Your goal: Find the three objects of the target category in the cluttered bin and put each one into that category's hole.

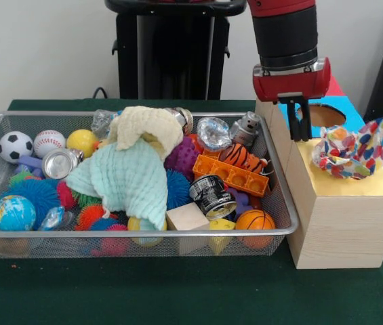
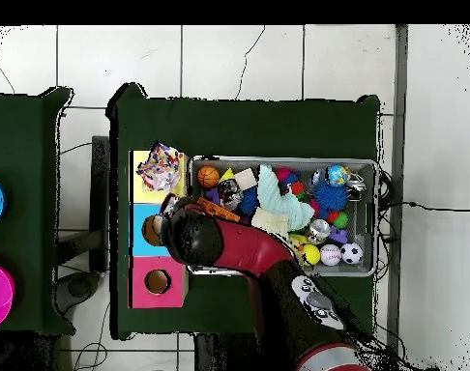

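Note:
The wire mesh bin (image 1: 137,233) sits at the left, full of toys; it also shows in the overhead view (image 2: 282,160). One white bundle with coloured patches (image 1: 351,150) lies on the yellow face (image 1: 381,184) of the wooden box and covers its hole. The same bundle shows in the overhead view (image 2: 161,167). No other patterned bundle shows in the bin. My gripper (image 1: 298,130) hangs by the box's bin-side edge, just left of the bundle and apart from it. It is closed and holds nothing.
A mint-green cloth (image 1: 127,179) and a cream cloth (image 1: 147,125) lie on top of balls, cans, an orange brick (image 1: 235,175) and a wooden block (image 1: 186,218). The red-faced cut-out (image 2: 159,281) lies beyond the blue one. My arm (image 2: 239,246) reaches over the bin's edge.

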Controlling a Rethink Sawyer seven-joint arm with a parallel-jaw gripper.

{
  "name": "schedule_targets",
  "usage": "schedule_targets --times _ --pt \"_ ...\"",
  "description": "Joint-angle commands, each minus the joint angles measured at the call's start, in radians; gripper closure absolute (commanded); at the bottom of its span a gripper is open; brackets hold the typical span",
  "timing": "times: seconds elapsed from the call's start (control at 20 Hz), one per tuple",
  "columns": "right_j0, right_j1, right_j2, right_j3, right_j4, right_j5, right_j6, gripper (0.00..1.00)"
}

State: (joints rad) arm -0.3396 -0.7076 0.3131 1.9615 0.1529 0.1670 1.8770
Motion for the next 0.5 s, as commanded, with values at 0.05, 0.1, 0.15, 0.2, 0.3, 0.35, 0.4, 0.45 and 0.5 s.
schedule_targets --times 0.05,0.1,0.15,0.2,0.3,0.35,0.4,0.45,0.5 --pt "-0.014 0.01 -0.037 0.049 0.02 0.094 0.155 1.0" --pt "-0.017 0.016 -0.026 0.053 0.02 0.081 0.156 1.0" --pt "-0.018 0.019 -0.023 0.051 0.021 0.077 0.157 1.0" --pt "-0.017 0.02 -0.022 0.052 0.023 0.077 0.158 1.0" --pt "-0.012 0.011 -0.032 0.054 0.024 0.089 0.159 1.0" --pt "-0.008 0.003 -0.041 0.057 0.025 0.099 0.16 1.0" --pt "-0.005 -0.005 -0.048 0.06 0.025 0.105 0.162 1.0" --pt "-0.003 -0.014 -0.055 0.064 0.026 0.115 0.162 1.0" --pt "0.002 -0.028 -0.068 0.067 0.027 0.133 0.164 1.0"
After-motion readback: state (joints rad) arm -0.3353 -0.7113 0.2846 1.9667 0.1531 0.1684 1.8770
